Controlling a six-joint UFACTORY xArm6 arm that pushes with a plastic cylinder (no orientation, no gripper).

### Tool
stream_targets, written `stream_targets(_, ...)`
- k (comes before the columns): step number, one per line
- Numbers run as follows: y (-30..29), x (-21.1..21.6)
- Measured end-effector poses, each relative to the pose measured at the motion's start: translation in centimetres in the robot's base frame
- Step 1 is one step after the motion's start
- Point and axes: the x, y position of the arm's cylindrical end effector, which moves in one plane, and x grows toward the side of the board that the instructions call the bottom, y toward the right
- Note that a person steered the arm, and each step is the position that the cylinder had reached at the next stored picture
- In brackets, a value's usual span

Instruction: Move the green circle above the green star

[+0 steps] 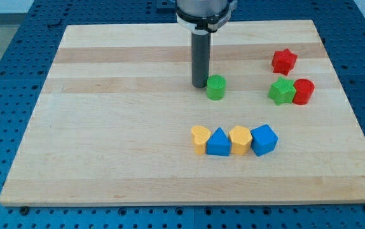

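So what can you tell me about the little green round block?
The green circle block is a short, plain green cylinder that looks like painted wood or plastic. It stands upright on its flat base on the pale wooden board, near the middle, towards the view's top. My tip sits right at its left side in the view, touching or nearly so. No other block touches it; the green star block lies well to its right.

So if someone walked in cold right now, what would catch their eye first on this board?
Probably my tip, planted just to the view's left of the green circle, about touching it. Next, the tight row at lower centre: yellow heart, blue triangle, yellow hexagon, blue cube. At right, the green star touches the red cylinder.
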Motion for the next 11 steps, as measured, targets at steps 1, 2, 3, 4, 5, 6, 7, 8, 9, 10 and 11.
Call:
stream_targets(1,-3.0,0.6)
stream_targets(2,-5.1,2.3)
stream_targets(3,-4.4,3.3)
stream_targets(4,-1.1,2.7)
stream_targets(5,3.5,1.6)
stream_targets(6,6.5,1.0)
stream_targets(7,6.4,1.0)
stream_targets(8,7.0,0.8)
stream_targets(9,9.6,-0.8)
stream_targets(10,11.7,-1.8)
stream_targets(11,11.6,-1.3)
